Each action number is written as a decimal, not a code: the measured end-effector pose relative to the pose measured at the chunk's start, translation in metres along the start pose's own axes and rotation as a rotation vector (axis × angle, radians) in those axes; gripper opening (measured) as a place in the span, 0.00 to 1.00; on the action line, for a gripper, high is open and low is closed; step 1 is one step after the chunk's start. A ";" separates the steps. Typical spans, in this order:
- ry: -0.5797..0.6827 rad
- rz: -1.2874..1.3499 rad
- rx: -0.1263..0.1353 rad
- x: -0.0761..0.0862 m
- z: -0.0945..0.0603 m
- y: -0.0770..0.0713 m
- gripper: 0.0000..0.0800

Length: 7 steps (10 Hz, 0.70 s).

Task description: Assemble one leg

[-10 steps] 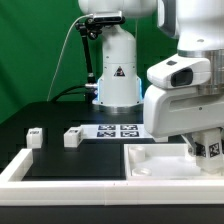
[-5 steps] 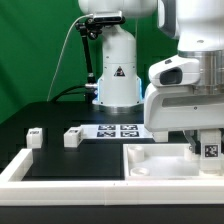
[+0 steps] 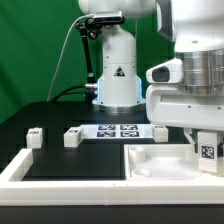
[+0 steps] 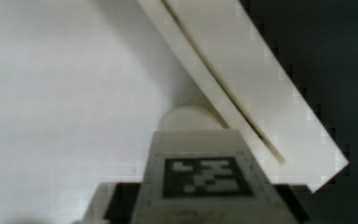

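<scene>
My gripper [image 3: 207, 147] is shut on a leg [image 3: 207, 152], a small white block with a black-and-white tag, and holds it upright over the large white tray-like part [image 3: 150, 166] at the exterior view's right. In the wrist view the leg [image 4: 201, 165] fills the space between my dark fingers [image 4: 115, 205], its far end close to the tray's raised rim [image 4: 229, 70]. Two look-alike legs [image 3: 35, 136] [image 3: 72, 137] lie on the black table at the exterior view's left. Another small white piece [image 3: 158, 130] shows behind my hand.
The marker board [image 3: 118, 129] lies in front of the arm's base [image 3: 116, 80]. A white raised border [image 3: 30, 168] runs along the front left of the table. A green backdrop stands behind.
My hand has closed slightly and turned, with the held leg staying upright. The small white piece behind the hand has come into view. The loose legs have not moved.
</scene>
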<state>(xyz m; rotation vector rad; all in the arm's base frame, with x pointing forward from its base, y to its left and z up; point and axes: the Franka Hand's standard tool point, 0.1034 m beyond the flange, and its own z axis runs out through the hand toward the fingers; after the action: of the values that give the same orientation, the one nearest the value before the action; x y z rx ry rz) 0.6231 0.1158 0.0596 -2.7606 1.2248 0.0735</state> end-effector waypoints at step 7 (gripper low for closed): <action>-0.005 0.446 0.036 -0.001 0.000 0.000 0.37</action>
<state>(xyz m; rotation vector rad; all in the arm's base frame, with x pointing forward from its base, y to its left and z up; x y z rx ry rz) 0.6227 0.1166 0.0593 -2.4029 1.7940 0.0970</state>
